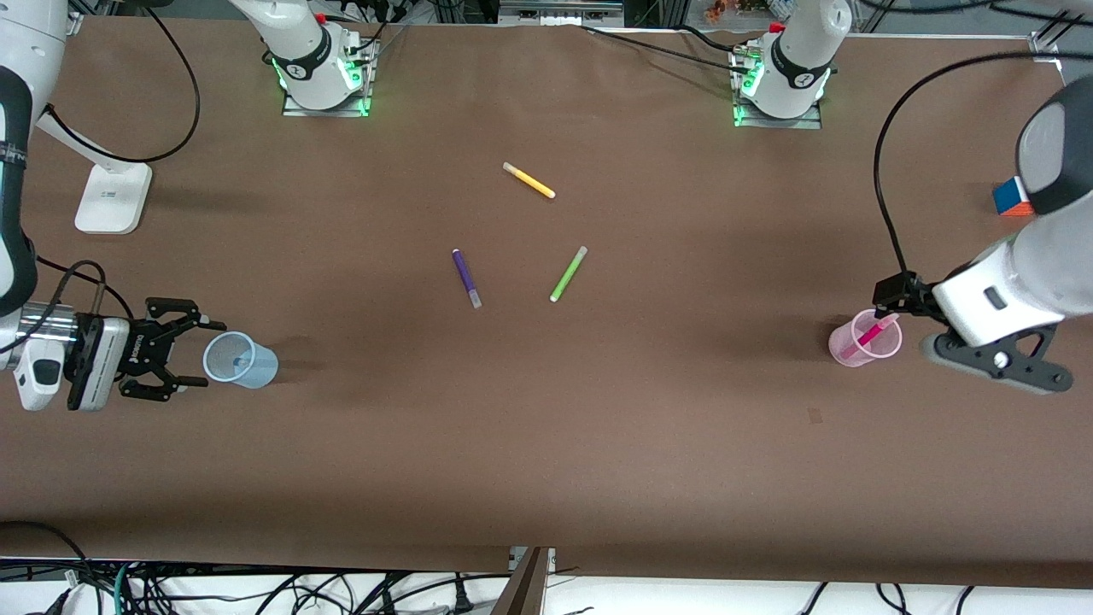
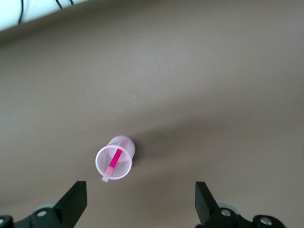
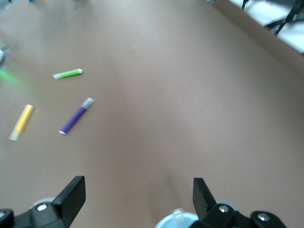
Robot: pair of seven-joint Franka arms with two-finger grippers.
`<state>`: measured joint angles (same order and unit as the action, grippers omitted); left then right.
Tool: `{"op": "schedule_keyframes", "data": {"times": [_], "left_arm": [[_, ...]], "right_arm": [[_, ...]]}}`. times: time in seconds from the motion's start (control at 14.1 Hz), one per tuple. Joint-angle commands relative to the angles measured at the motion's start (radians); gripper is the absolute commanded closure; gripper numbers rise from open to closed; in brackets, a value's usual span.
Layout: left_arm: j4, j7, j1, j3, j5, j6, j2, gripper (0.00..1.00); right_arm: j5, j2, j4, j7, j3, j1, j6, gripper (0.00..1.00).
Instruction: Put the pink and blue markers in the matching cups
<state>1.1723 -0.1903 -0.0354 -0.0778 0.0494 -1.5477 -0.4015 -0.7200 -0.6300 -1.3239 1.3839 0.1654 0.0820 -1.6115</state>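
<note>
The pale pink cup [image 1: 864, 342] stands toward the left arm's end of the table, with the pink marker [image 1: 871, 331] leaning inside it. Both show in the left wrist view, cup [image 2: 124, 144] and marker [image 2: 113, 162]. My left gripper [image 1: 895, 297] is open and empty high above the cup's rim [image 2: 140, 190]. The pale blue cup [image 1: 241, 360] stands toward the right arm's end, with a bit of the blue marker [image 1: 242, 362] showing inside. Its rim [image 3: 176, 221] shows in the right wrist view. My right gripper [image 1: 205, 354] is open and empty beside it [image 3: 137, 185].
A yellow marker [image 1: 529, 181], a dark purple marker [image 1: 466, 278] and a lime-green marker [image 1: 569, 273] lie in the table's middle. A coloured cube [image 1: 1012, 198] sits at the left arm's end. A white stand [image 1: 111, 196] sits at the right arm's end.
</note>
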Motion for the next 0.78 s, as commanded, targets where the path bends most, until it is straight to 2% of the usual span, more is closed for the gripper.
{"op": "schedule_keyframes", "data": {"times": [0.0,0.14,0.28,0.5,0.64,0.71], "left_arm": [[0.358,0.023,0.026,0.001,-0.045,-0.177,0.243,0.00],[0.505,0.025,0.026,0.001,-0.051,-0.244,0.347,0.00],[0.585,0.023,0.034,0.001,-0.054,-0.273,0.409,0.00],[0.575,0.025,0.032,0.001,-0.056,-0.253,0.411,0.00],[0.563,0.025,0.031,0.000,-0.057,-0.238,0.409,0.00],[0.563,0.023,0.031,0.000,-0.057,-0.236,0.409,0.00]], "right_arm": [[0.072,0.012,0.063,-0.201,-0.010,0.013,0.099,0.00],[0.146,0.021,0.103,-0.331,-0.010,0.004,0.142,0.00],[0.213,0.053,0.135,-0.487,-0.017,-0.007,0.168,0.00],[0.405,0.139,0.100,-0.711,-0.043,-0.041,0.166,0.00],[0.491,0.244,-0.009,-0.872,-0.053,-0.054,0.156,0.00],[0.542,0.301,-0.056,-0.964,-0.085,-0.056,0.156,0.00]]}}
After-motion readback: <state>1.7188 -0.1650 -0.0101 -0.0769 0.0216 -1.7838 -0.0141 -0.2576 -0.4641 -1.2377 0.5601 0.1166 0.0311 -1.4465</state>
